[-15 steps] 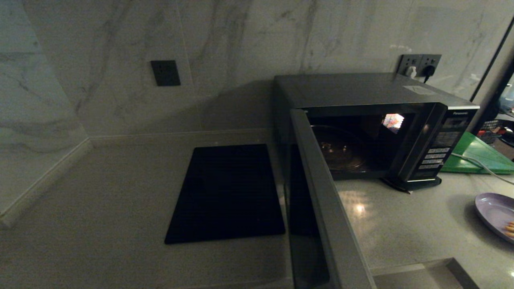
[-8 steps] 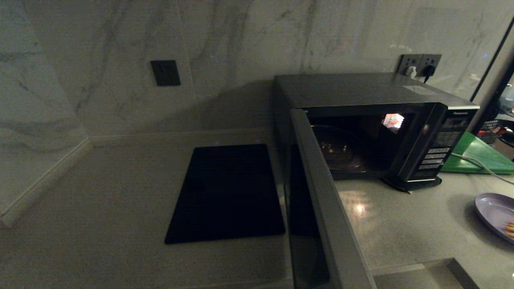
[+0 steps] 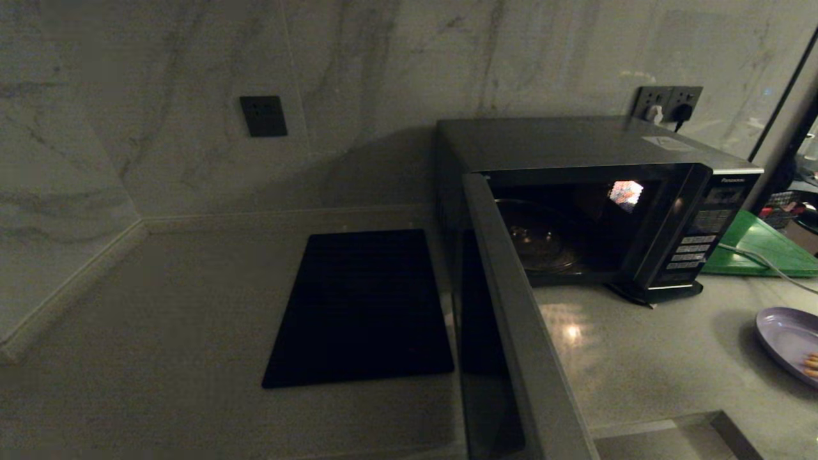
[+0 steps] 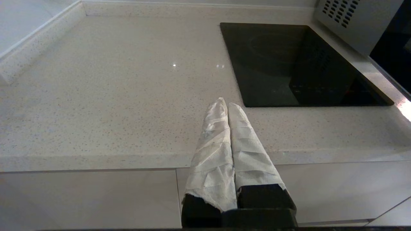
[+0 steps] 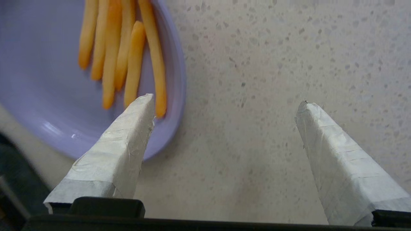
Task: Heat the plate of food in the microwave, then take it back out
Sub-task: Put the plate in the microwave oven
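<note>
Microwave (image 3: 594, 191) stands on the counter (image 3: 160, 332) with its door (image 3: 511, 332) swung wide toward me, glass turntable (image 3: 543, 243) bare inside. The plate of food (image 3: 789, 342) sits on the counter right of the oven, cut off by the head view's edge. My right gripper (image 5: 224, 106) hangs over it, fingers spread wide, one fingertip (image 5: 141, 106) above the plate rim beside the fries (image 5: 122, 54) (contact unclear). Left gripper (image 4: 227, 106) is pressed together, empty, near the counter's front edge by the black panel (image 4: 301, 64).

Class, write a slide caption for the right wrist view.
Open right pincer poised over the plate of fries at its rim.
</note>
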Motion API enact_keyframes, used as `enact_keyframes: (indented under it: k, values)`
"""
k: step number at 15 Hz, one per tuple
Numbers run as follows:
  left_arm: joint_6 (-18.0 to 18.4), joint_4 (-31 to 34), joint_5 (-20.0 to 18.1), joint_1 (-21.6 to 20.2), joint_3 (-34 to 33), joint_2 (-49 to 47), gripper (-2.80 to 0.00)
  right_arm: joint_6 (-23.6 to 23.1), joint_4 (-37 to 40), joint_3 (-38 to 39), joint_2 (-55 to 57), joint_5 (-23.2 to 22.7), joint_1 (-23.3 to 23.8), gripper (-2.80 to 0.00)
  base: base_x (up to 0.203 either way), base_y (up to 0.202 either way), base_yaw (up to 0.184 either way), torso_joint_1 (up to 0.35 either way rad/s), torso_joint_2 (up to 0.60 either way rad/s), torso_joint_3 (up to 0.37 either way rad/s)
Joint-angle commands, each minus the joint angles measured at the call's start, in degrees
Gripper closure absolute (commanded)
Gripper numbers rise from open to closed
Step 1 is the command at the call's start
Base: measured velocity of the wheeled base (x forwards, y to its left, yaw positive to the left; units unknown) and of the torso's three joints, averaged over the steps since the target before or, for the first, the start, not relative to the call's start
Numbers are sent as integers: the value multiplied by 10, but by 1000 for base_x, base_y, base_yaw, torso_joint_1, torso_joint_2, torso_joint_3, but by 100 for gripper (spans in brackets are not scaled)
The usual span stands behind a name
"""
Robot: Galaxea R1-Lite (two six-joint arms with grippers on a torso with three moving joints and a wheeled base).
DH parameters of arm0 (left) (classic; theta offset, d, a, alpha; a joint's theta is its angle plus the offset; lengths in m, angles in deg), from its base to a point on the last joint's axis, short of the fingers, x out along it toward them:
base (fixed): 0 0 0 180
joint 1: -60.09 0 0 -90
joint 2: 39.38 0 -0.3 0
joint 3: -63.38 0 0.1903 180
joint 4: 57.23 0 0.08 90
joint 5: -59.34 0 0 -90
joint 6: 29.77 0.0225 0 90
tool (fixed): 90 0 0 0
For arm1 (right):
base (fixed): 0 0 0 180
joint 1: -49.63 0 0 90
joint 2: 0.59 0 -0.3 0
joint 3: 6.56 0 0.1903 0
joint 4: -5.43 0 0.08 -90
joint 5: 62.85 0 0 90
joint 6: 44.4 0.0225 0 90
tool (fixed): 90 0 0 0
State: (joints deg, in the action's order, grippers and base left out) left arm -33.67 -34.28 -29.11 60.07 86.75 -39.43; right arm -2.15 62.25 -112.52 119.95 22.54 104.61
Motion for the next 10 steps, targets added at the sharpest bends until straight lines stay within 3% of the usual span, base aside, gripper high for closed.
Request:
enact_keyframes:
  k: [1, 10]
  values:
    - [-1, 0, 0, -1, 0, 0, 0, 3, 2, -6, 16, 5, -10, -280, 0, 0, 0, 0, 0, 0]
    - [-1, 0, 0, 0, 0, 0, 0, 3, 3, -24, 40, 9, -23, -280, 0, 0, 0, 0, 0, 0]
